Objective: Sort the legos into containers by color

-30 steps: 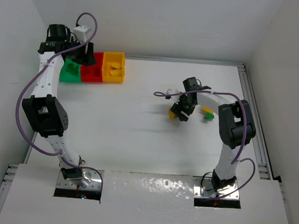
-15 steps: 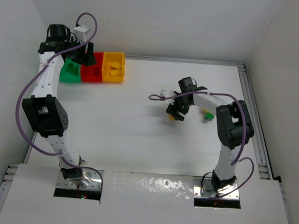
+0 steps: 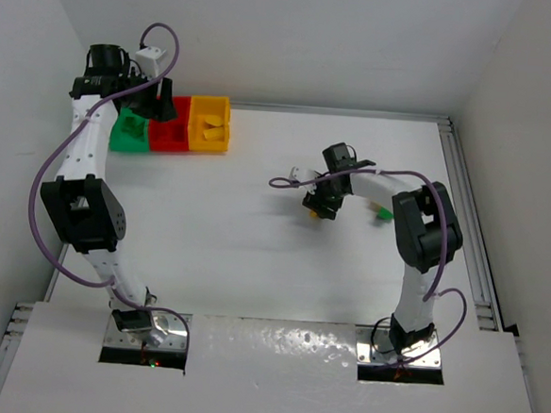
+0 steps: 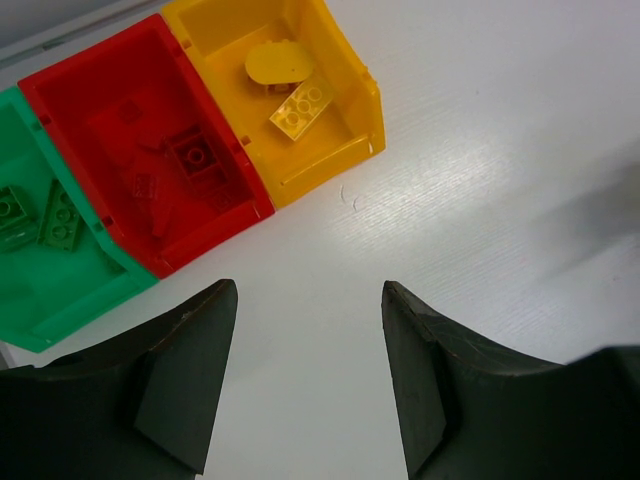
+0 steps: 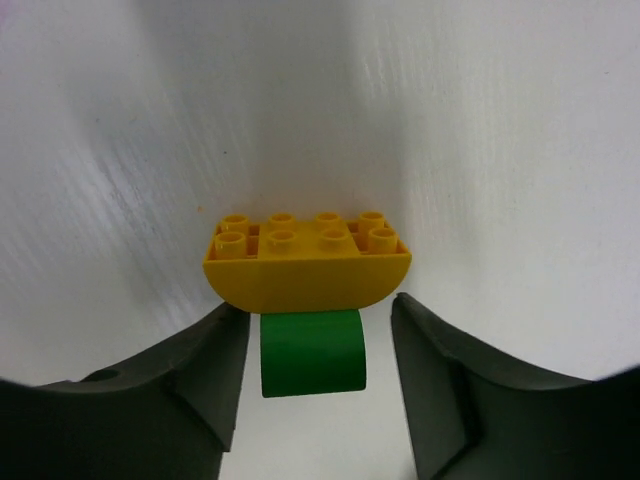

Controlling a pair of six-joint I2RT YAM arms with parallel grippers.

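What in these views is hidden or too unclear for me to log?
- Top view: the left gripper covers the far parts of the green bin and red bin.
- Top view: the right arm hides part of a green lego beside it.
- Left wrist view: the frame edge cuts off the green bin; red legos blend into the red bin, uncountable.
- Right wrist view: the yellow lego hides how the green piece joins it.

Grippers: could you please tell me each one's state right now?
Left gripper: open, holding nothing.
Right gripper: jaws flank a green lego beside a yellow lego; grip cannot be told.
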